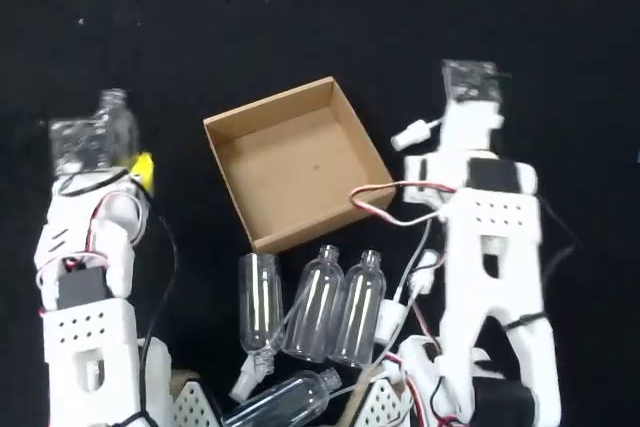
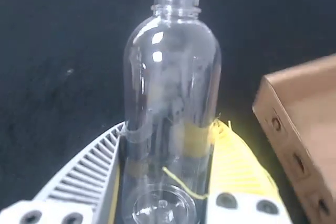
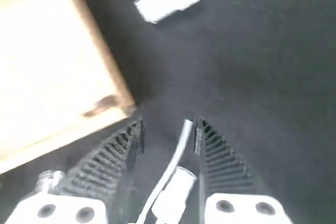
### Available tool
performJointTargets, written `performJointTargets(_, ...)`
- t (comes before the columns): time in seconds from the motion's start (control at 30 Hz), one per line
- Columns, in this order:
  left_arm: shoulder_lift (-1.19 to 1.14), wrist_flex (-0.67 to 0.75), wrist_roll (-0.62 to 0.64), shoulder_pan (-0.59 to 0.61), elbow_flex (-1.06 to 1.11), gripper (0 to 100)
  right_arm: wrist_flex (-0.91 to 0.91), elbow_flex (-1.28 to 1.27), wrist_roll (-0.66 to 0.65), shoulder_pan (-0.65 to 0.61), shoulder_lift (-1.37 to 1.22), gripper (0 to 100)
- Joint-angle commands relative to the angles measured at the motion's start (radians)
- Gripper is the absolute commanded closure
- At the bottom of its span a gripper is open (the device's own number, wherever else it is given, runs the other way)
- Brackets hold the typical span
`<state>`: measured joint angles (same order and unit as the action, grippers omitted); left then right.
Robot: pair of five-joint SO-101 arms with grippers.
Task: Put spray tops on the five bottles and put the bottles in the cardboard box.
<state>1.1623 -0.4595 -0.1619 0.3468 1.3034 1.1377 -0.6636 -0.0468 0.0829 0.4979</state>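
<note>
Between the two grippers sits the cardboard box point(image 1: 300, 162), open side up, with all five bottles outside it. Clamped in the left gripper point(image 2: 170, 125), whose jaws close around its lower body, is one clear bottle point(image 2: 170, 61). Its neck points away from the wrist and carries no top, and the box wall is just off the yellow jaw's side. Behind both grippers, back near the arm bases, four more bottles point(image 1: 318, 302) lie on their sides. Just ahead of the right gripper point(image 3: 168, 124), beyond its tips and near the box corner, lies a white spray top point(image 3: 168, 1). That gripper's jaws stand apart. A small white piece point(image 3: 176, 192) with a thin tube sits between them, possibly another spray top, though the view is too poor to say whether it is touched. The step in hand looks like capping the held bottle. Next, I judge, the right gripper needs a top held tube-first, lined up with the neck the left one presents, then seated
</note>
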Motion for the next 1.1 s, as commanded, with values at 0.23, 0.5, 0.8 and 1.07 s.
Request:
performJointTargets(0.23, 0.025, 0.304, 0.252, 0.031, 0.2, 85, -0.101, 0.163, -0.138, -0.25, -0.2, 79.4)
performJointTargets(0.5, 0.025, 0.307, 0.304, 0.028, 0.242, 85, -0.104, 0.369, -0.198, -0.262, -0.478, 80.5)
performJointTargets(0.8, 0.025, 0.302, 0.304, 0.028, 0.242, 85, -0.176, 0.389, -0.117, -0.199, -0.613, 96.9)
performJointTargets(1.07, 0.025, 0.302, 0.298, 0.033, 0.243, 85, -0.167, 0.251, 0.267, -0.198, -0.524, 98.9)
